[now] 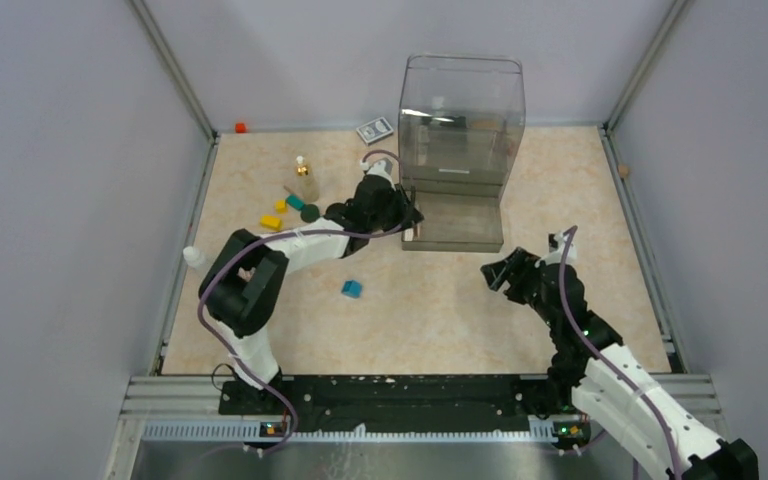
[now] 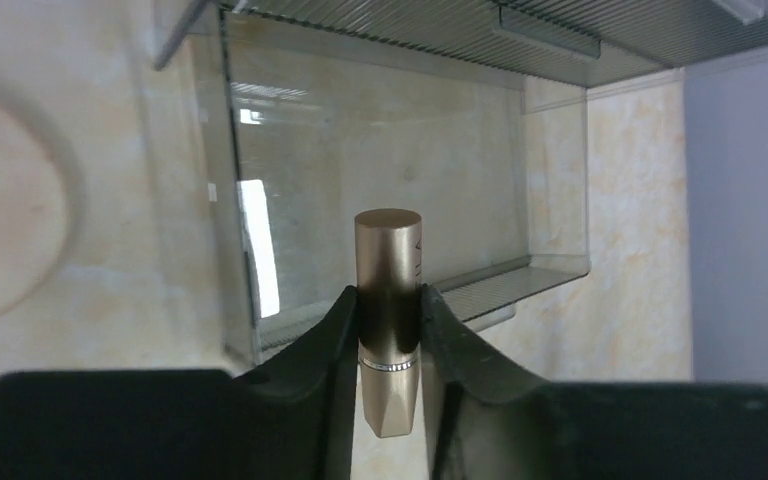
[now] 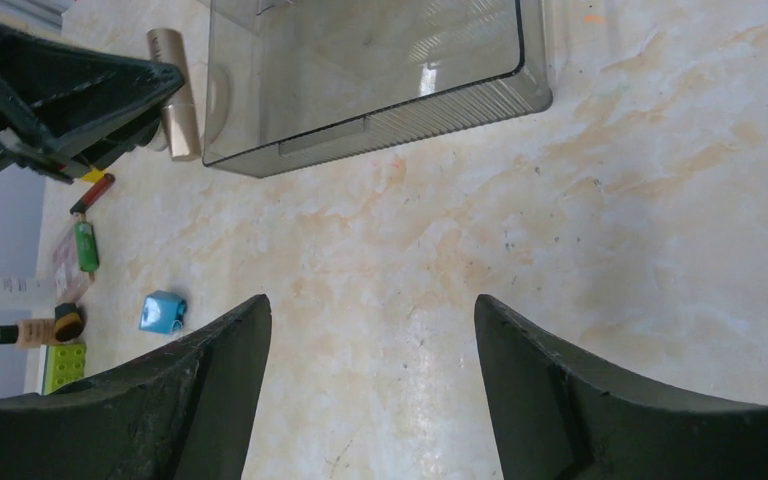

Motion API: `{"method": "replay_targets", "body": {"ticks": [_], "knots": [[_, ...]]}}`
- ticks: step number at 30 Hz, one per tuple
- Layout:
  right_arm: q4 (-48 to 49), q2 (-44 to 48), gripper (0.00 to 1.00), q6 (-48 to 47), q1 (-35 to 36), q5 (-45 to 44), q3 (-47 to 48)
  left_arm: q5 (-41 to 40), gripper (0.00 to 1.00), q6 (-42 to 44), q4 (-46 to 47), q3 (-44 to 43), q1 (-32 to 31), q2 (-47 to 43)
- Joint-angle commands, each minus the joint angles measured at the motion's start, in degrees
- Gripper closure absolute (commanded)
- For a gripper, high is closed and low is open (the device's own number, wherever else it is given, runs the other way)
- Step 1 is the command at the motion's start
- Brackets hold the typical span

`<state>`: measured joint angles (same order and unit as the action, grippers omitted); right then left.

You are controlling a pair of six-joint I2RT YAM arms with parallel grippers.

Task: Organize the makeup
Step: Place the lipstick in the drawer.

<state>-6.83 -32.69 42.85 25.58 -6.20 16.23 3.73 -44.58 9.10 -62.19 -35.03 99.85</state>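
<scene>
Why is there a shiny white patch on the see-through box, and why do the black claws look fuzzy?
Left wrist view: light bounces off the wall of the clear organiser as white glare; the black fingers holding the gold tube sit very near the lens, so they blur. Right wrist view: similar glare on the organiser.

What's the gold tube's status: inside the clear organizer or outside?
Outside. The left gripper holds the gold tube beside the clear organizer's corner, not within its walls.
</scene>
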Motion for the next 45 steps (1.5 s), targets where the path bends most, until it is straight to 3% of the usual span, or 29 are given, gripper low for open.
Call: {"method": "replay_targets", "body": {"ticks": [1, 7, 12, 19, 22, 25, 30, 45], "knots": [[-3.5, 3.0, 0.27, 1.1, -0.3, -1.6, -0.3, 2.2, 0.61, -2.7, 7.3, -6.9, -1.9, 6.2], [-6.5, 6.1, 0.27, 1.2, -0.3, -2.8, -0.5, 0.4, 0.32, 0.0, 5.6, -8.7, -1.9, 6.5], [-5.8, 6.0, 0.27, 1.3, -0.2, -2.8, -0.9, -4.2, 0.29, 6.0, -0.2, -5.5, -1.9, -0.2], [-4.0, 4.3, 0.27, 0.8, -0.3, -2.5, -1.1, -21.3, 0.2, 9.9, -9.5, 7.9, -1.1, -16.5], [-2.9, 3.1, 0.27, 0.4, -0.3, -2.4, -1.3, -27.3, 0.18, 9.8, -16.0, 11.2, 0.3, -21.7], [-1.8, 1.7, 0.27, 0.2, -0.3, -1.7, -1.3, -33.8, 0.13, 4.4, -27.4, 12.9, 4.3, -24.6], [0.6, -0.4, 0.27, 0.3, -0.4, -0.2, -1.7, -32.1, 0.14, 0.6, -34.2, 16.8, 14.9, -25.6], [-0.5, -0.2, 0.27, 0.2, -0.4, -0.6, -1.6, -36.2, 0.2, 4.0, -32.6, 15.7, 23.3, -18.2]]}}
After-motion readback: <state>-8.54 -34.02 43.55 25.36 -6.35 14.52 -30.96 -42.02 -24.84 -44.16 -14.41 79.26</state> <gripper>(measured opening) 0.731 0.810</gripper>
